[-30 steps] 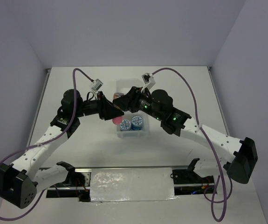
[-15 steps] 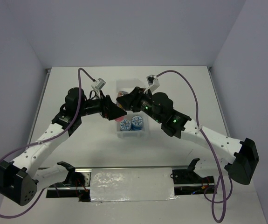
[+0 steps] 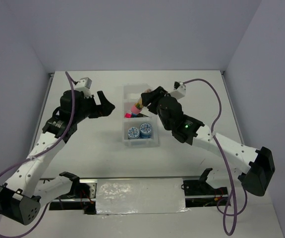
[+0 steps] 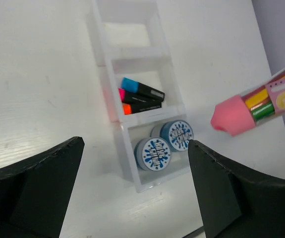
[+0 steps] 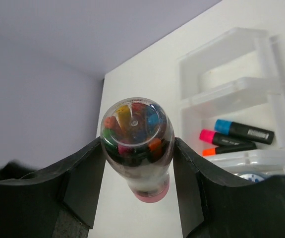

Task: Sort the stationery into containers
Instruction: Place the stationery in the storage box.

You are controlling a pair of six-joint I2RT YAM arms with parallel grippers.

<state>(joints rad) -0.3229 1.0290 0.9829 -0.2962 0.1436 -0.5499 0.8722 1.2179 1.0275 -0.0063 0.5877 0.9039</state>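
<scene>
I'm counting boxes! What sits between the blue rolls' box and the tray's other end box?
Three markers lie in the middle box; the left wrist view shows them.

A white table (image 3: 97,153) stood between pale lilac walls (image 3: 13,74), a silvery taped panel (image 3: 140,196) at its near edge.

Both arms, the left arm (image 3: 35,151) and the right arm (image 3: 234,148), are made of smooth white link shells joined by bulky matt-black joint housings. Each bends at a heavy black elbow block (image 3: 13,208) with angular corners. From beside the elbow block a thin purple cable (image 3: 204,81) loops loose up to a small white camera mount (image 3: 180,89). A green light (image 3: 185,127) glows on one black housing of the right arm. The left arm's fingers (image 4: 33,193) and the right arm's fingers (image 5: 78,183) are plain black, flat-faced wedges.
</scene>
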